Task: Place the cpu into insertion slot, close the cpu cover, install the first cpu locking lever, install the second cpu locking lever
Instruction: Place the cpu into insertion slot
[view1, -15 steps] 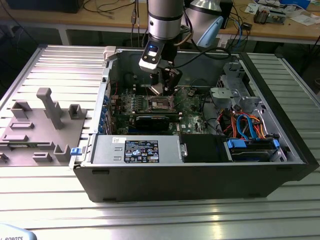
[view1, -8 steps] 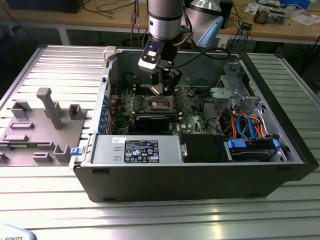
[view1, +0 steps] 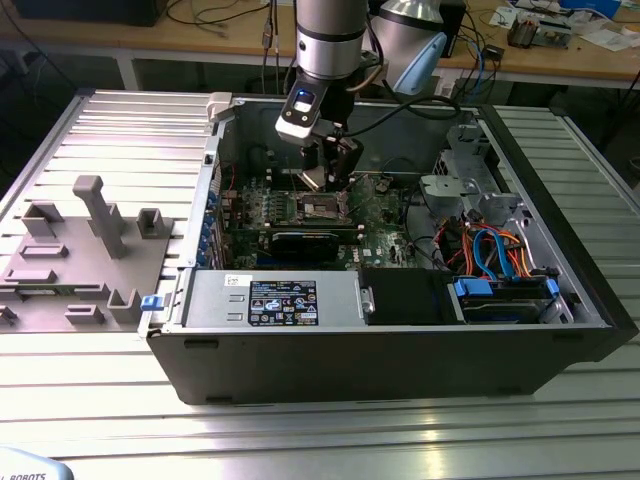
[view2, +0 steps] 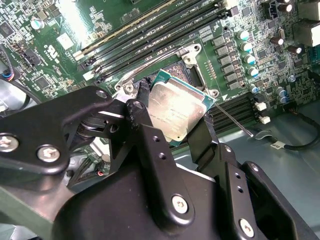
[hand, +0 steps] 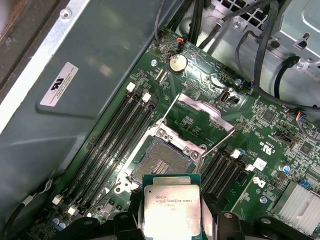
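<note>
The pincer (view2: 173, 121), clamped on two opposite edges of the cpu (hand: 171, 209), is holding it just above the bare insertion slot (hand: 162, 160), the cpu cover (hand: 200, 106) standing raised; placing likely needs the chip level and squared to the rim.

Silvery cpu (hand: 171, 210) tilted just above open insertion slot (hand: 161, 161) — cpu cover (hand: 200, 107) raised.

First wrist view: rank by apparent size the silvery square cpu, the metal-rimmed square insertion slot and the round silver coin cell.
1-2. Silvery square cpu and metal-rimmed square insertion slot: alike, cpu nearer the camera, so unranked.
3. Round silver coin cell.
</note>
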